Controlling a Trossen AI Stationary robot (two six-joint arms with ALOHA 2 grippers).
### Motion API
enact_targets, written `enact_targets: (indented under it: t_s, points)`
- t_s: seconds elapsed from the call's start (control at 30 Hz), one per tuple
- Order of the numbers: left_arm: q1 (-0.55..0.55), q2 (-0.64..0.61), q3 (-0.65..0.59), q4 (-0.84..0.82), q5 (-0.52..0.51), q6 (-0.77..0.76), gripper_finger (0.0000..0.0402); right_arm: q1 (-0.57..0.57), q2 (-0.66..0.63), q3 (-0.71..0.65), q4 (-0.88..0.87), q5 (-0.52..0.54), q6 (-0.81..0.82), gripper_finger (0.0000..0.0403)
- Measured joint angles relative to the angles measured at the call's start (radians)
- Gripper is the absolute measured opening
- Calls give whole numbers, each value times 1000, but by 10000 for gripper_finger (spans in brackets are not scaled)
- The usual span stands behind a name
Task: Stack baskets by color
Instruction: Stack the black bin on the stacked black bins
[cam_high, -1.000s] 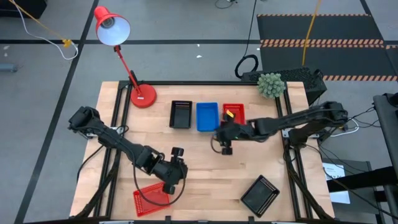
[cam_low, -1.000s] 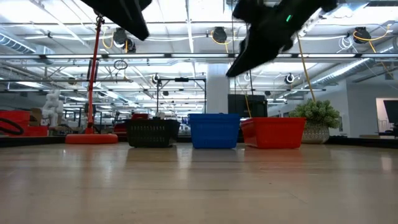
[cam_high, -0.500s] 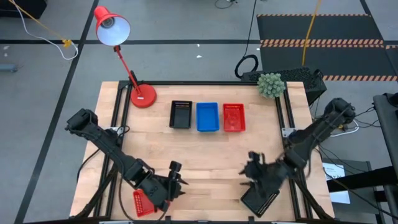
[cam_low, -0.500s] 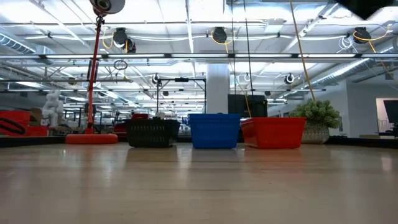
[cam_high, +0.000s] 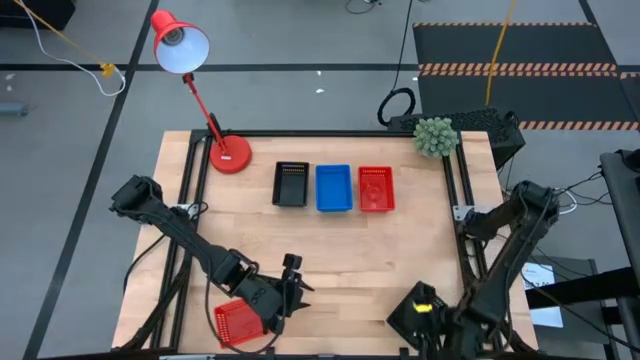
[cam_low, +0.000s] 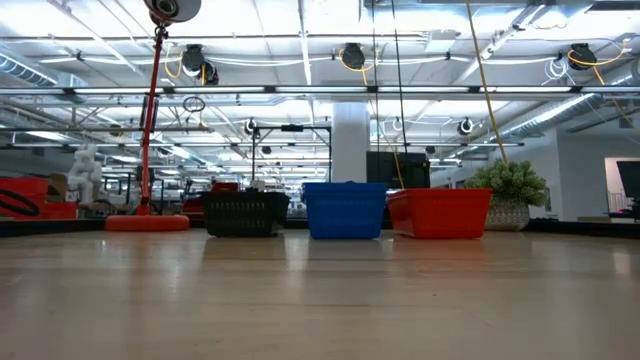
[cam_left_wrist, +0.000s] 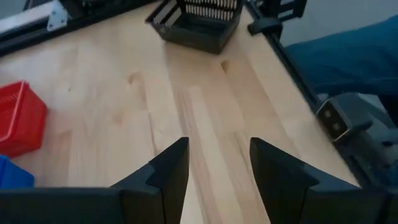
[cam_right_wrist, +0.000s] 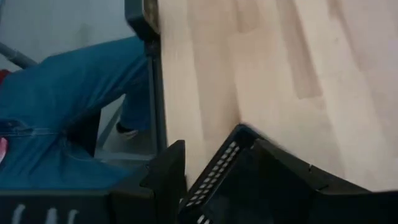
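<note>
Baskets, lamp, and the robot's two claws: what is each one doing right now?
black basket stack: upright, in back row.
blue basket stack: upright, middle of row.
red basket stack: upright, in row.
loose red basket: front edge, beside left gripper.
loose black basket: front edge, askew.
left gripper: open, empty.
right gripper: open, above the loose black basket.
lamp: standing.

On the pale wooden surface (cam_high: 330, 250), a black mesh plastic basket (cam_high: 291, 184), a blue one (cam_high: 333, 188) and a red one (cam_high: 376, 189) line up toward twelve o'clock. Another red basket (cam_high: 232, 323) sits at seven o'clock beside the left gripper (cam_high: 290, 283); another black basket (cam_high: 412, 312) lies at five o'clock under the right gripper (cam_high: 425, 318).
</note>
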Motion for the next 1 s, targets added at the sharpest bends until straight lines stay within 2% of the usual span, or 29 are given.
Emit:
enact_targets:
  t_s: [0.2,0.47,0.67,1.0]
  points:
    - [8,7,0,1,1,0,172,30,88,101,-66,-10,19,183]
    - [-5,32,-1,3,6,-13,172,44,138,111,-60,-157,138,183]
    - [-7,59,-1,41,6,-28,172,66,148,111,-52,-193,221,183]
    - [-3,105,0,75,17,-36,172,93,161,111,-29,-73,190,183]
